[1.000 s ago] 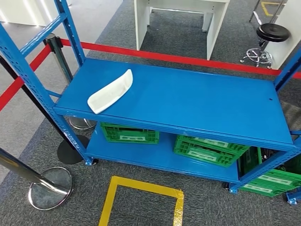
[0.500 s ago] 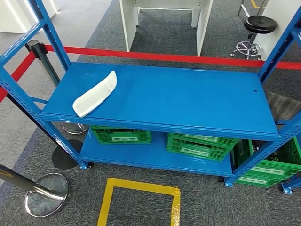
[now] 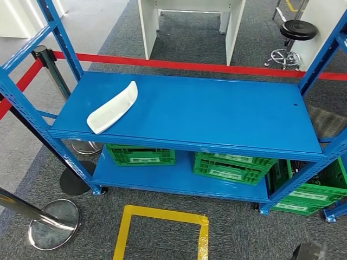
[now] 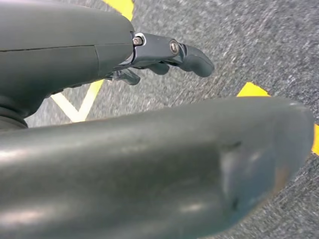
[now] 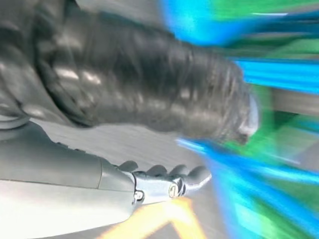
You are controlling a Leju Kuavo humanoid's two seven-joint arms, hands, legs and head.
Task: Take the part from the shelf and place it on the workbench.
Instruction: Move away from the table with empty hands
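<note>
The part point(image 3: 112, 107) is a long white curved piece lying on the left end of the blue shelf's point(image 3: 212, 116) top deck, with nothing touching it. My right hand point(image 3: 309, 251) shows as a dark shape at the lower right edge of the head view, low and far from the part. In the blurred right wrist view that hand point(image 5: 165, 181) has its fingers stretched out and holds nothing. My left hand point(image 4: 165, 55) hangs over the grey carpet with fingers extended and apart from the thumb, also holding nothing.
Green crates point(image 3: 141, 155) point(image 3: 233, 167) point(image 3: 307, 200) sit on the lower deck and beside the shelf. A red belt barrier point(image 3: 196, 66) runs behind it, with a stanchion base point(image 3: 53, 223) at front left. Yellow floor tape point(image 3: 164, 216) marks a square; a white desk point(image 3: 188, 21) and stool point(image 3: 297, 30) stand beyond.
The camera has shifted, so the whole shelf sits a little more to the left than in the oldest view. My right hand has come into the head view at the lower right.
</note>
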